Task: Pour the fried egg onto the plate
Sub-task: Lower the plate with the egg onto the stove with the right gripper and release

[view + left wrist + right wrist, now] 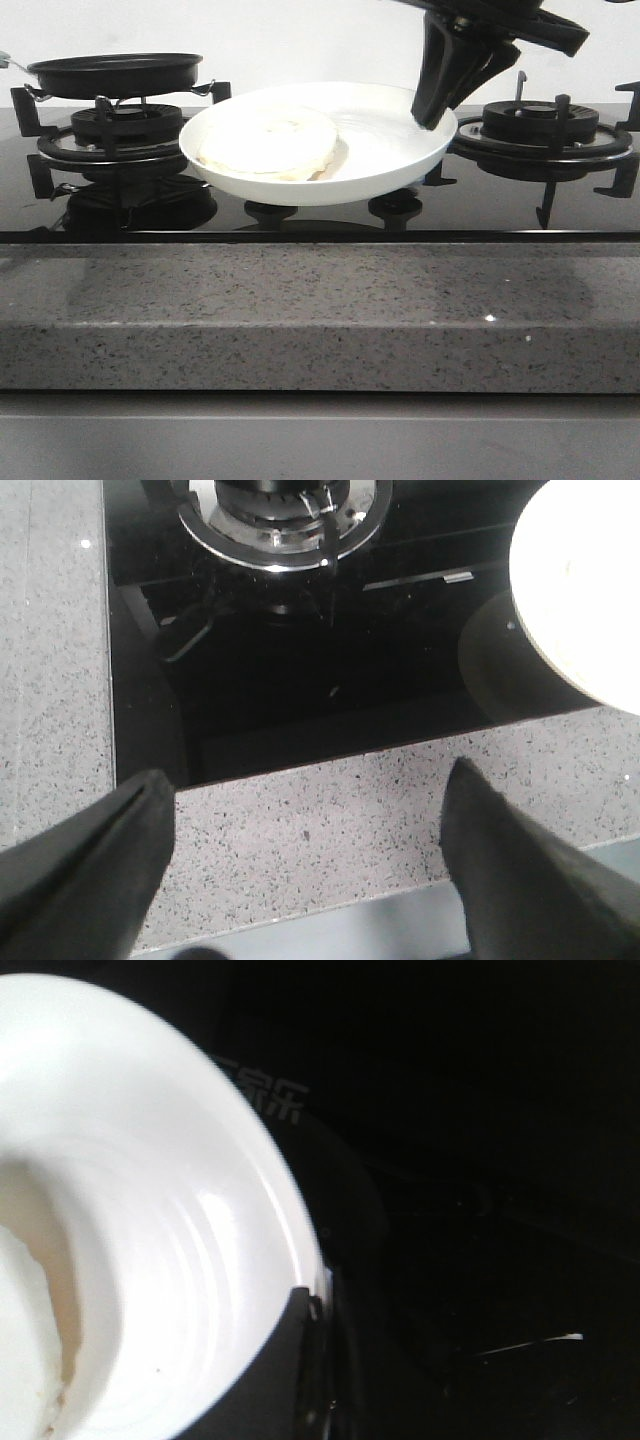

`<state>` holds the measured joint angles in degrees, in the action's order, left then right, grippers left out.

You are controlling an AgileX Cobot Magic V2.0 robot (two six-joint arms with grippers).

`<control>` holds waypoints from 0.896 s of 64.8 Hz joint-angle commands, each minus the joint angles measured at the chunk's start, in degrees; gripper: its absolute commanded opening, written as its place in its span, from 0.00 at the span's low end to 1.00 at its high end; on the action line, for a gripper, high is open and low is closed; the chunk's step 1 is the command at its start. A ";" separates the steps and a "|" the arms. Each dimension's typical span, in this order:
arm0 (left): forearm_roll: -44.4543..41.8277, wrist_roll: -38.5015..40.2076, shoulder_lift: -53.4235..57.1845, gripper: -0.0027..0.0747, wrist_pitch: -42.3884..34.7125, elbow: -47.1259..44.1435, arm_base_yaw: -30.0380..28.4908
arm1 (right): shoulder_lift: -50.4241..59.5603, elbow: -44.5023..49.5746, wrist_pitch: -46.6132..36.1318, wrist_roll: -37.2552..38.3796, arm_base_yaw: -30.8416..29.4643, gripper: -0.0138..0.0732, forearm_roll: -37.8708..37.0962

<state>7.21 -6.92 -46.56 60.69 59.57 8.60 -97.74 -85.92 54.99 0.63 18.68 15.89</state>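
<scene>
The white plate point(390, 140) is between the two burners and seems to hang a little above the black hob. The fried egg point(268, 140) lies flat on its left half, pale cream face up. My right gripper point(432, 115) comes down from above and is shut on the plate's right rim. The right wrist view shows the plate point(170, 1190), the egg's edge point(20, 1290) and my right gripper point(315, 1300) pinching the rim. My left gripper point(307, 780) is open and empty over the counter's front edge, with the plate's rim point(580, 580) off to one side. It is out of the front view.
The black frying pan point(115, 72) sits empty on the left burner point(125, 125). The right burner point(540, 120) stands just beyond the right gripper. A speckled grey counter point(300, 310) runs along the front; it also shows in the left wrist view point(320, 830), as does the left burner point(285, 510).
</scene>
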 commanded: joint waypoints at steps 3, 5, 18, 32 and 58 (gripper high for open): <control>0.70 0.56 0.37 0.74 -3.21 1.25 0.29 | 2.70 -1.35 -2.39 0.01 -0.01 0.08 1.16; 0.70 0.56 0.37 0.74 -3.31 1.25 0.29 | 2.70 -1.35 -2.39 0.01 -0.01 0.08 1.16; 0.73 0.56 0.37 0.74 -3.29 1.25 0.29 | 2.70 -1.60 -2.38 -0.04 -0.01 0.08 1.22; 0.73 0.56 0.37 0.74 -3.56 1.25 0.29 | 0.76 -10.99 -2.23 0.33 -0.61 0.08 1.22; 0.73 0.56 0.37 0.74 -3.77 1.25 0.29 | -15.61 -35.27 8.34 5.67 -5.94 0.08 1.20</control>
<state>7.21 -6.92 -46.56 60.67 59.57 8.60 -114.29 -115.64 63.62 5.78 13.89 15.68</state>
